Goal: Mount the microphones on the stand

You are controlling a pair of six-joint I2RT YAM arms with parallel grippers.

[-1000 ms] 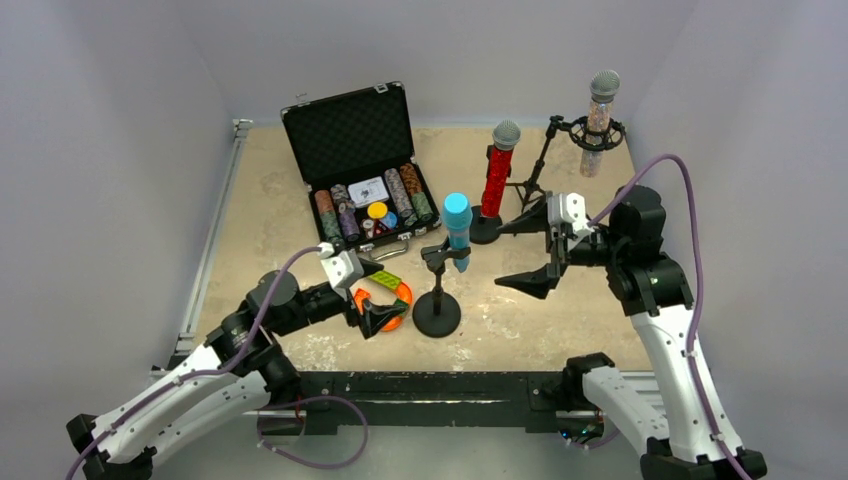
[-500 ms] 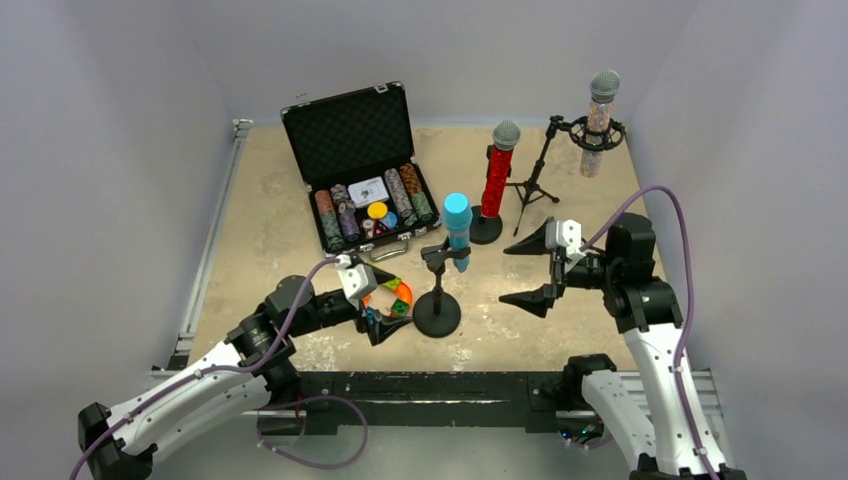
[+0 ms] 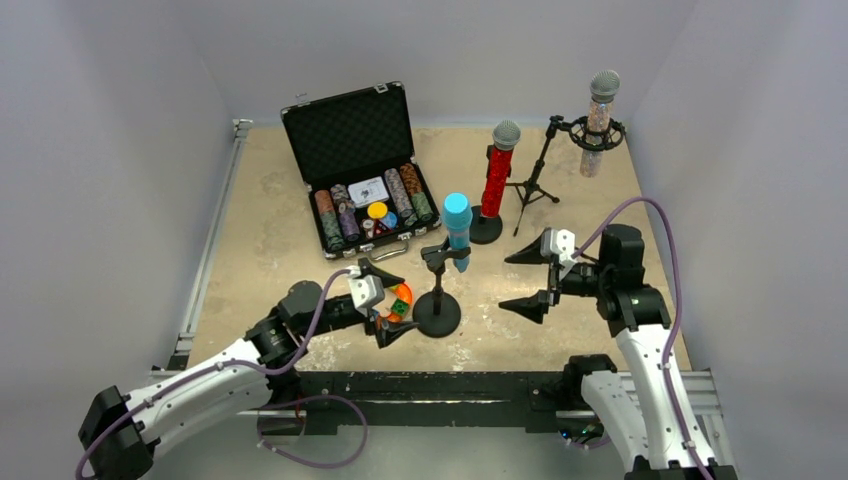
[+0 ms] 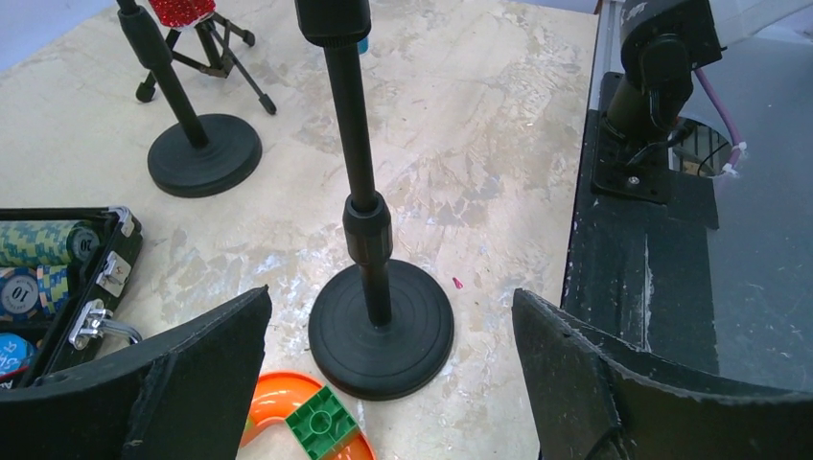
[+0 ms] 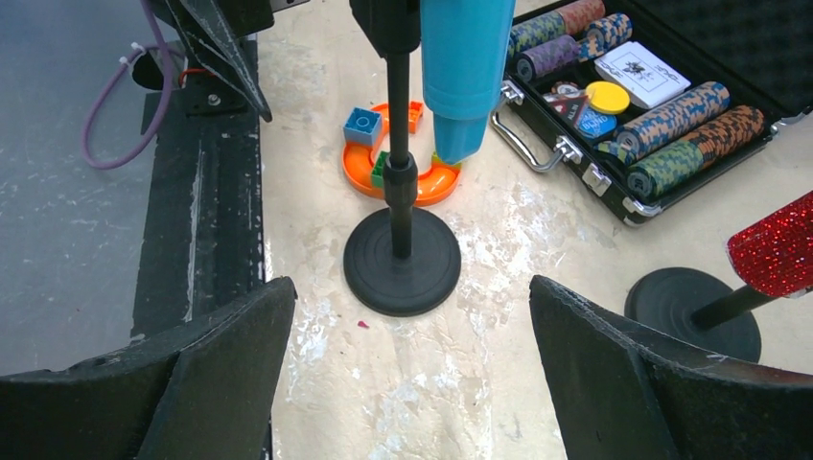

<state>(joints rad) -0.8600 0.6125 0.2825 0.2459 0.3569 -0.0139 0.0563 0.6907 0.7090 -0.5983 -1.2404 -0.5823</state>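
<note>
The light-blue microphone (image 3: 457, 230) sits upright in the clip of a black round-base stand (image 3: 437, 313). It also shows in the right wrist view (image 5: 467, 67). The red glitter microphone (image 3: 497, 172) stands on a second round-base stand (image 3: 486, 231). The silver-pink microphone (image 3: 598, 118) hangs in a ring mount on a tripod stand (image 3: 533, 180). My left gripper (image 3: 388, 303) is open and empty, just left of the blue microphone's stand base (image 4: 382, 328). My right gripper (image 3: 510, 283) is open and empty, right of that stand (image 5: 403, 261).
An open black case of poker chips (image 3: 365, 200) lies behind the left gripper. An orange ring toy with coloured blocks (image 3: 392, 300) lies by the stand base, under the left gripper. Grey walls enclose the table. The black rail (image 3: 430, 385) runs along the near edge.
My left gripper has moved right, closer to the blue microphone's stand base. My right gripper has drawn back toward the near edge and lower. Both stayed open. The microphones have not moved.
</note>
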